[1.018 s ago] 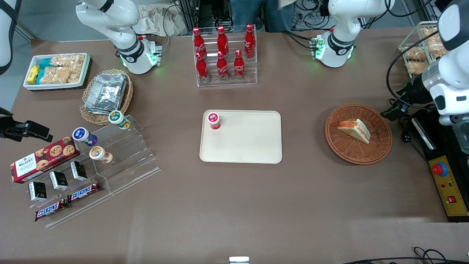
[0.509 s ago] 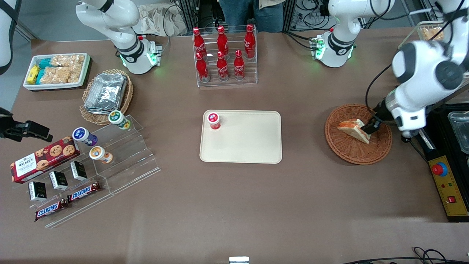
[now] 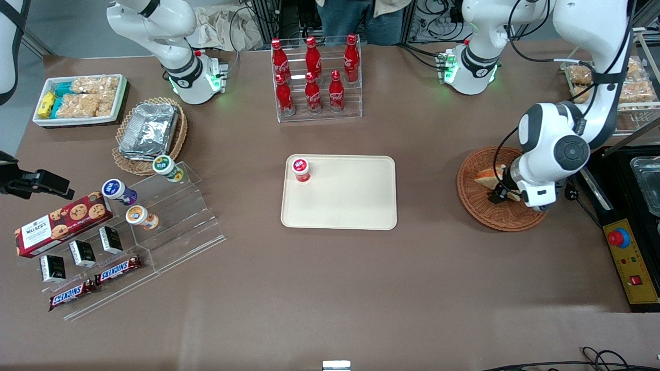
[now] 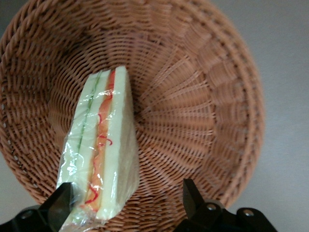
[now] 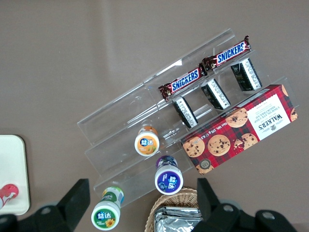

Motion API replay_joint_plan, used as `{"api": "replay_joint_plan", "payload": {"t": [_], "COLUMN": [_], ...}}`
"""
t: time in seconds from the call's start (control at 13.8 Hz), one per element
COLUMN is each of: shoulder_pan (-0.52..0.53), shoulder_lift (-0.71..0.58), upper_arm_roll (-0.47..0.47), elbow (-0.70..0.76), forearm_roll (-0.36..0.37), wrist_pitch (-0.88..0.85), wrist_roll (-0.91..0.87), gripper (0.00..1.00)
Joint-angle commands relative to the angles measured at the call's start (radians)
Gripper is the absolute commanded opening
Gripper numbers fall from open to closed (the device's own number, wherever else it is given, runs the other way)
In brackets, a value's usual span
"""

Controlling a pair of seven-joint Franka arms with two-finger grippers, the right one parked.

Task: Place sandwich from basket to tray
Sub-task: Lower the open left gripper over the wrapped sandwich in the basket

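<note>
The sandwich [image 4: 100, 150], a plastic-wrapped wedge of white bread with orange and green layers, lies in the reddish-brown wicker basket [image 4: 203, 96]. In the front view the basket [image 3: 477, 198] sits toward the working arm's end of the table, and only a corner of the sandwich [image 3: 484, 176] shows past the arm. My left gripper [image 4: 128, 205] is open and low over the basket. One finger [image 4: 60, 205] is right at the sandwich's end, the other finger [image 4: 193, 198] is apart over bare wicker. The cream tray [image 3: 356, 201] lies mid-table.
A red-capped cup [image 3: 301, 170] stands on the tray's corner. A rack of red cola bottles [image 3: 314, 77] stands farther from the front camera than the tray. A control box [image 3: 631, 260] lies beside the basket. Snack racks and a foil-tray basket [image 3: 149, 131] lie toward the parked arm's end.
My left arm has swung in from the table's edge and come down over the basket, and it now covers most of the sandwich in the front view. The sandwich has not moved.
</note>
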Motion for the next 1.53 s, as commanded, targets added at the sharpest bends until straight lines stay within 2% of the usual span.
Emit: {"api": "replay_joint_plan", "payload": {"t": [0.0, 0.29, 0.51, 1.02, 1.24, 1.45], "shoulder_pan": [-0.005, -0.003, -0.003, -0.002, 0.006, 0.009], "shoulder_lift": [-0.027, -0.041, -0.127, -0.313, -0.305, -0.241], "upper_arm_roll": [0.001, 0.002, 0.001, 0.001, 0.002, 0.007], "elbow": [-0.058, -0.04, -0.029, -0.038, -0.061, -0.139], "forearm_roll": [0.026, 0.037, 0.037, 0.037, 0.037, 0.037], "wrist_pitch": [0.022, 0.025, 0.008, -0.198, -0.167, -0.004], "wrist_roll": [-0.047, -0.054, -0.05, -0.038, -0.039, -0.039], "gripper": [1.0, 1.0, 1.0, 1.0, 1.0, 1.0]}}
